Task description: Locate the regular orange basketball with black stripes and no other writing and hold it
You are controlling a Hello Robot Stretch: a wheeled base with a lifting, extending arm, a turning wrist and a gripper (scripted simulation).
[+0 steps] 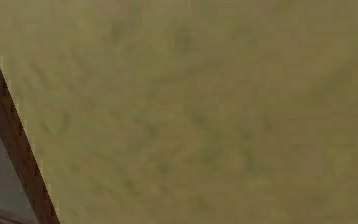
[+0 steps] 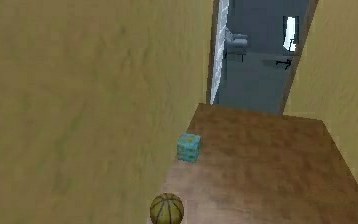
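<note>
An orange basketball point(image 2: 167, 209) with dark stripes rests on the brown wooden floor point(image 2: 277, 170), at the floor's edge against the yellow wall point(image 2: 87, 100). A small teal box point(image 2: 190, 147) sits farther along that same edge, its contents indiscernible. Beyond is a doorway point(image 2: 257, 60). The gripper's state cannot be told.

1 striped basketball point(image 2: 167, 209) lies at the wooden floor's point(image 2: 277, 165) left edge beside the yellow wall point(image 2: 87, 100). 1 teal box point(image 2: 190, 147) sits farther along that edge, before an open doorway point(image 2: 259, 70).
</note>
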